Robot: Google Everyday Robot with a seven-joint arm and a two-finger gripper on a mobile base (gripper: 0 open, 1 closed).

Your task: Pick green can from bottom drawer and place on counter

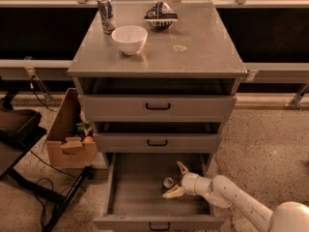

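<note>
The bottom drawer (pixel 130 197) is pulled out, and its flat grey interior shows. The green can (pixel 168 182) stands inside it, right of centre; mostly its silver top shows. My gripper (pixel 174 181) reaches into the drawer from the right on a white arm. It is open, with one pale finger (pixel 182 168) behind the can and the other (pixel 171 193) in front of it. The can sits between the fingertips; I cannot tell whether they touch it. The counter (pixel 198 42) is the grey top of the cabinet.
On the counter stand a white bowl (pixel 129 38), a taller blue-and-silver can (pixel 105 14) and a dark crumpled bag (pixel 161 15). The two upper drawers (pixel 158 107) are nearly closed. A cardboard box (pixel 67 141) and a black stand (pixel 19 129) are on the floor at the left.
</note>
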